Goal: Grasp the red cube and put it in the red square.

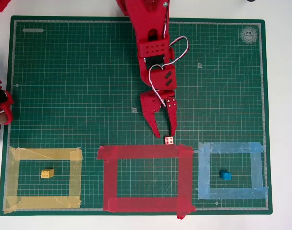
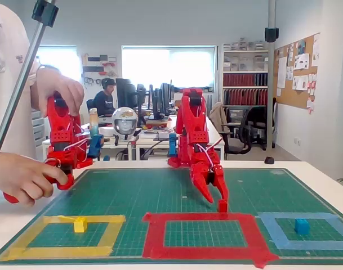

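Observation:
The red cube [image 1: 169, 140] [image 2: 222, 206] lies on the green mat just outside the top edge of the red square [image 1: 146, 177] [image 2: 204, 233], touching or nearly touching its tape. My red gripper [image 1: 165, 132] [image 2: 215, 200] hangs open just above and behind the cube, fingertips pointing down toward it. One fingertip [image 1: 173, 129] is almost over the cube; the other [image 1: 157, 133] is to its left in the overhead view. Nothing is held between the fingers.
A yellow cube [image 1: 47, 173] sits inside the yellow tape square [image 1: 42, 178] at left. A blue cube [image 1: 225, 175] sits inside the light-blue tape square [image 1: 230, 171] at right. The green cutting mat [image 1: 78, 86] covers the table.

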